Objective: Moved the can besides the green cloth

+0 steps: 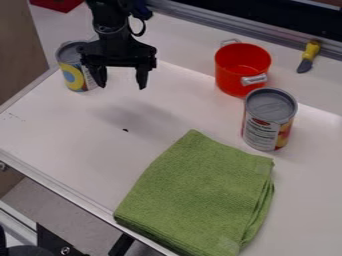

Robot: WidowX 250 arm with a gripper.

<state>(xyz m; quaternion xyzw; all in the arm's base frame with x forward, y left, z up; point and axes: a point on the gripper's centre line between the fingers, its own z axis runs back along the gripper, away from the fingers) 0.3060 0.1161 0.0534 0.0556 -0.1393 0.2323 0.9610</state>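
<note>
Gripper [121, 86], fingers apart; 2 upright grey-topped cans [262, 131].

Jaws apart, the gripper [122, 87] hangs over the white desk [73, 127] near a yellow-labelled can [71, 75]; a second can [268, 120] stands between red pot [235, 70] and folded green cloth [200, 192].

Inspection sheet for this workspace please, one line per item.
Surface: white table, small dark speck mid-area.
Job's things: green cloth folded; can with yellow-and-blue label beside gripper; second can upright, between cloth and pot. Which can is meant: cannot tell.
Clutter: red pot, yellow-handled tool, red object at far edge.
Gripper: black gripper open, nothing held.
Cables: black cable looping beside arm.
Surroundings: metal rail behind, grey floor in front.
</note>
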